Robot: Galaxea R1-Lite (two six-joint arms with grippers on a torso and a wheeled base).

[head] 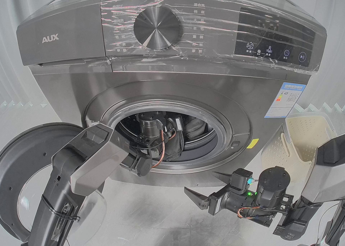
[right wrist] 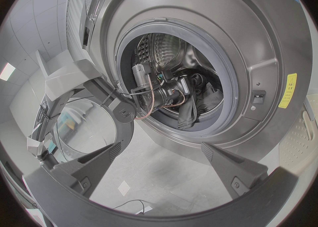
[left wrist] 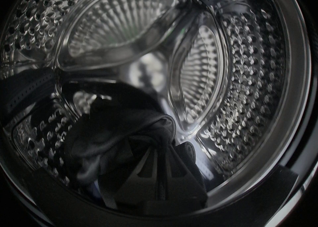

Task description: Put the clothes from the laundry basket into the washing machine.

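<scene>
Wedge-shaped and dark, the two fingers of the right end effector [head: 198, 181] stand wide apart and hold nothing; it hangs low in front of the washing machine [head: 72, 88], judged to be waiting clear of the opening while the other arm works. The left end effector [left wrist: 160, 141] is inside the washing machine's drum [left wrist: 248, 72], its fingers drawn together at the tips on a dark garment [left wrist: 116, 128]. This soft, crumpled fabric bunches around the fingertips, and part of it hangs over the grey rubber seal at the front of the washing machine. The drum is polished steel, dimpled and perforated, with smooth raised paddles. The round glass door [head: 21, 164] is swung fully open to the washing machine's left, which keeps the opening free. A cream perforated plastic laundry basket [head: 309, 139] sits just beside the washing machine's right side.
</scene>
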